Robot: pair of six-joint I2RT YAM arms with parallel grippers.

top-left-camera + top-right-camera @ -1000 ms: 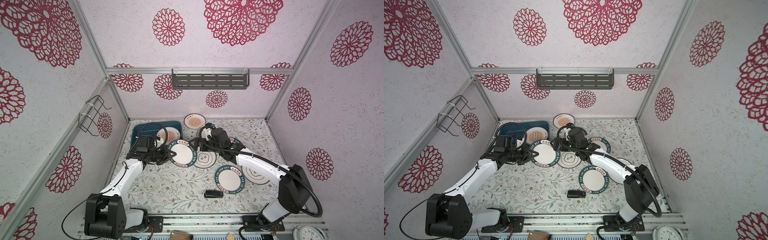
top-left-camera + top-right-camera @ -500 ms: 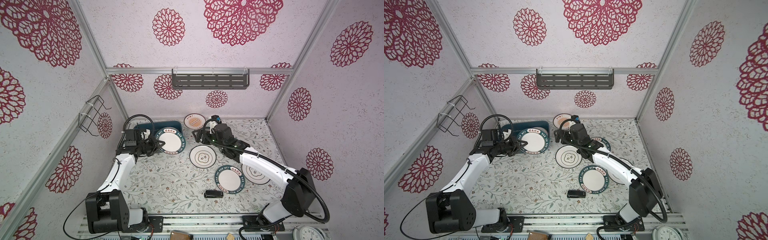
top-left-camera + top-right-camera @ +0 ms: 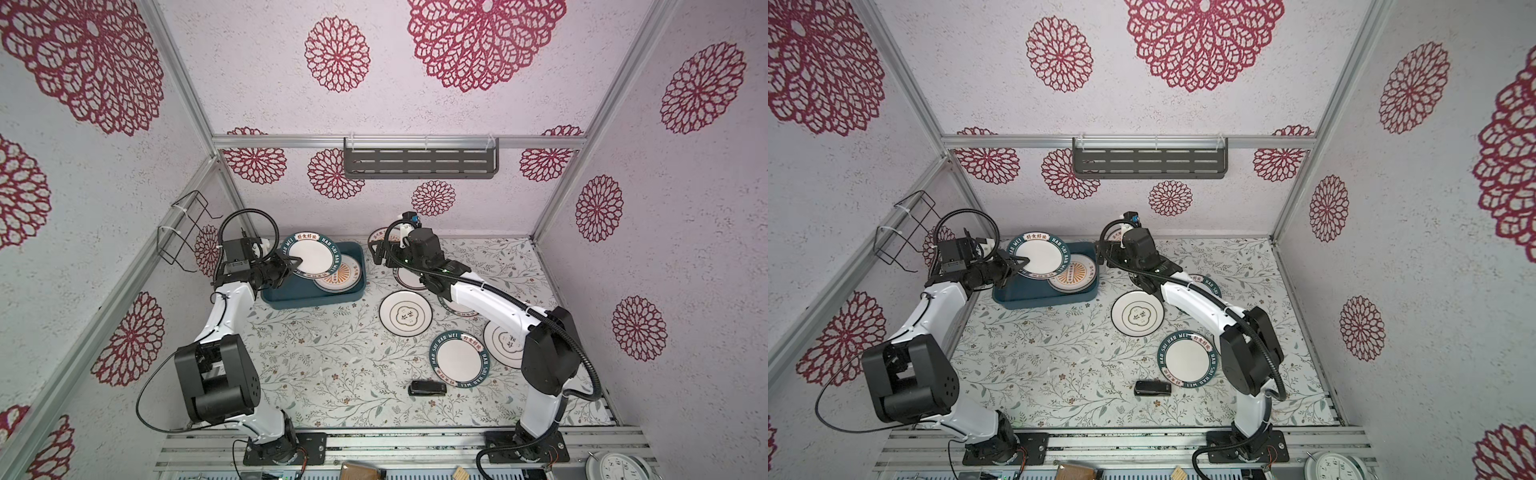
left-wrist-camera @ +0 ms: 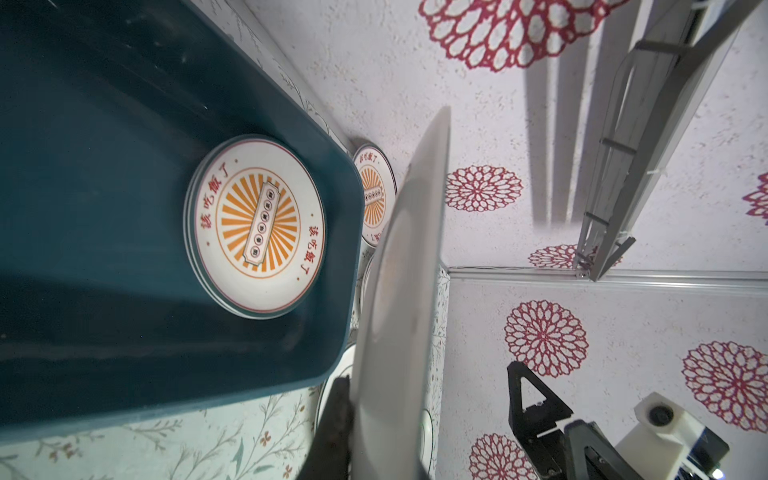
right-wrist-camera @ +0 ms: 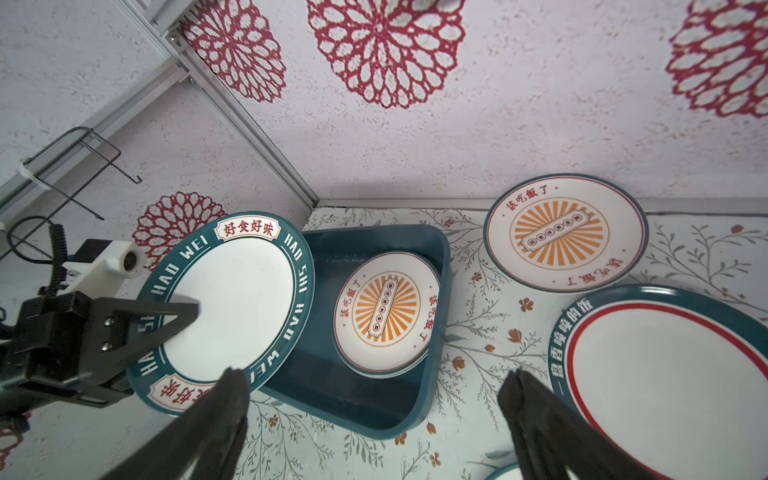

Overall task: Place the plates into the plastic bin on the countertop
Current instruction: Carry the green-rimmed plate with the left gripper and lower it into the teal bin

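White with grey-green vines, the counter [image 3: 332,365] fills the floor of the booth. The left arm [image 3: 226,307] and right arm [image 3: 490,301] reach over it from the near rail.

A dark teal plastic bin [image 3: 316,297] sits at the counter's far left, close to the back wall. At its right end lies a flat stack of sunburst plates [image 3: 345,282]; the left wrist view shows at least 2 rims, 1 on the other. A teal-rimmed lettered plate [image 3: 311,257] hangs tilted above the bin's left half, its edge overlapping the stack in both top views.

More plates lie on the counter to the right of the bin:
- a thin-ringed plate [image 3: 405,318] lies nearest the middle;
- a second lettered plate [image 3: 459,359] lies nearer the rail;
- another ringed plate [image 3: 503,347] is partly under the right arm;
- a lone sunburst plate [image 5: 565,232] lies by the back wall;
- a red-and-teal rimmed plate [image 5: 665,374] lies just beside it.

A small black device [image 3: 427,387] lies just beside the second lettered plate.

The left fingers [image 3: 292,266] pinch the tilted plate's left rim, 1 across its white face. The right fingers [image 3: 379,257] are spread wide above the counter just right of the bin, with nothing between them.
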